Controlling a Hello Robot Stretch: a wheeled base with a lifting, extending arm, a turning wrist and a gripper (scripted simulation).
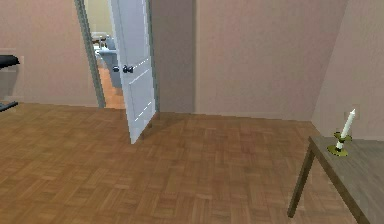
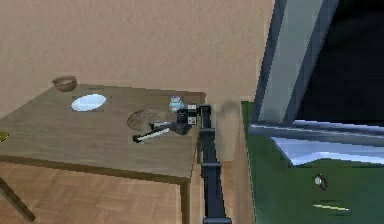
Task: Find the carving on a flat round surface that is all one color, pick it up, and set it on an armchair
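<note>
Wooden table carries a round white plate and brown bowl | gripper sits near a flat brown disc | finger gap and load: cannot tell

Tan walls enclose a parquet floor. A white door stands ajar onto a brighter room. A wooden table sits against the wall. Just beside it, a green cabinet carries a large dark screen.
</note>
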